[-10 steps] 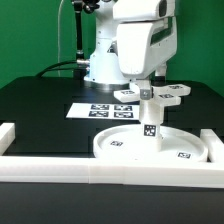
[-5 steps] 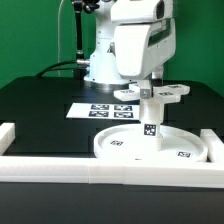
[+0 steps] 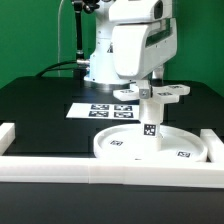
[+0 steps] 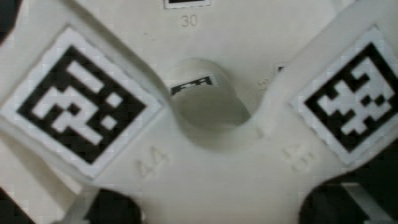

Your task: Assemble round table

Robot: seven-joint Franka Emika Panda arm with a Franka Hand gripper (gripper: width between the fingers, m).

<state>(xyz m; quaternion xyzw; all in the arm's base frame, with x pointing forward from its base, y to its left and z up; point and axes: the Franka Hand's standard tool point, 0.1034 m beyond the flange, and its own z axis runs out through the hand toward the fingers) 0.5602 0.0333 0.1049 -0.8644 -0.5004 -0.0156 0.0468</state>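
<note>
**Now at the leg, over the disc**

Right, here I am, arm hanging straight down over the disc (image 3: 152, 146), which lies flat on the black table (image 3: 40, 115) just behind the front rail (image 3: 100, 167). The leg (image 3: 148, 120) stands upright in the middle of the disc, a tag facing the exterior camera. On top of the leg sits the foot (image 3: 150, 95), its white lobes spreading to both sides, each with a tag on it.

My claw (image 3: 147, 93) is down at that foot. From outside, only the near finger shows at the foot, below my wrist housing, so I cannot see there how the jaws stand. From the wrist camera I get the foot (image 4: 196, 95) filling the picture: two lobes angling apart, one big tag on each, and a rounded hub between them. My dark fingertips (image 4: 111, 208) sit at the picture's edge, against the white plastic on either side. The jaws look drawn in on the foot, gripping it.

Behind, toward the exterior view's left, the marker board (image 3: 90, 109) lies flat on the table, apart from the disc. Side rails stand at both edges.
</note>
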